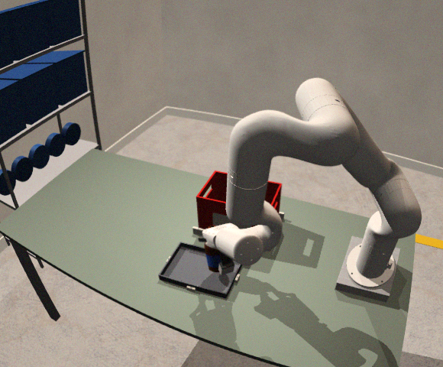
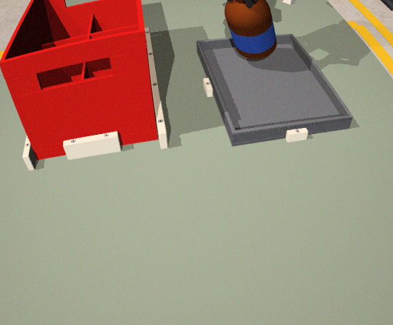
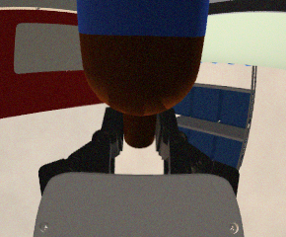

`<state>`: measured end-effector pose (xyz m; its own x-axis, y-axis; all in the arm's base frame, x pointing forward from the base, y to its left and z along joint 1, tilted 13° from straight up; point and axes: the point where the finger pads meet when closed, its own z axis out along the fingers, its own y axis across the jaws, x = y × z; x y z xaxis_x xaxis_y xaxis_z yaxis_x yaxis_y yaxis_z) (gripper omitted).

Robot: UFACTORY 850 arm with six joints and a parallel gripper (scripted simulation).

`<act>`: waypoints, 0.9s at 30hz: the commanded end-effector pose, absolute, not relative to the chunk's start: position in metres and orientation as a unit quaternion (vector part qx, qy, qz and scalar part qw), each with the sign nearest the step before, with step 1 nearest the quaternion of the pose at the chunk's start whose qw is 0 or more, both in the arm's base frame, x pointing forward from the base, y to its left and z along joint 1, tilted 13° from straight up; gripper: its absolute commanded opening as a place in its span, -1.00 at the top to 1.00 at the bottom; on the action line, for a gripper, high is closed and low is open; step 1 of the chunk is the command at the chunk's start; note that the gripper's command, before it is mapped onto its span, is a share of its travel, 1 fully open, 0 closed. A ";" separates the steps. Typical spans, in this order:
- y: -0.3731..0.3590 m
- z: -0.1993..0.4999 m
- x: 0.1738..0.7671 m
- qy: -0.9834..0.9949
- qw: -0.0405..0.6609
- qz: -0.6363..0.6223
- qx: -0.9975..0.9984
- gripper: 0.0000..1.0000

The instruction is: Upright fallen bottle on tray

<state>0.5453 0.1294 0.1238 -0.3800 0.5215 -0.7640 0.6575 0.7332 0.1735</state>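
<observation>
The brown bottle with a blue label (image 2: 251,33) is upright over the far end of the grey tray (image 2: 274,87). Its base is at or just above the tray floor; I cannot tell whether it touches. My gripper (image 3: 139,105) is shut on the bottle's neck from the side. In the top view the bottle (image 1: 213,258) shows under the wrist at the tray's (image 1: 200,269) right end. The wrist view shows the bottle's body (image 3: 142,34) filling the top of the picture. The red crate (image 2: 79,78) stands beside the tray.
White stop blocks (image 2: 91,145) hold the crate and tray in place on the green table. The arm's base (image 1: 370,268) stands at the table's right end. A shelf rack with blue bins (image 1: 28,79) stands beyond the table's left end.
</observation>
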 end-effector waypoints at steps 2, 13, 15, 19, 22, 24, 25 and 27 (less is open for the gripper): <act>0.131 0.118 0.546 0.826 0.428 -0.079 0.357 1.00; 0.133 0.110 0.546 0.826 0.428 -0.079 0.357 1.00; 0.133 0.109 0.546 0.826 0.428 -0.079 0.357 1.00; 0.134 0.107 0.546 0.826 0.428 -0.079 0.357 1.00; 0.134 0.106 0.546 0.826 0.428 -0.079 0.357 1.00; 0.134 0.106 0.546 0.826 0.428 -0.079 0.357 1.00; 0.134 0.106 0.546 0.826 0.428 -0.079 0.357 1.00; 0.134 0.105 0.546 0.826 0.428 -0.079 0.357 1.00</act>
<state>0.5453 0.1338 0.1055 -0.3798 0.5215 -0.7640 0.6575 0.7332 0.1736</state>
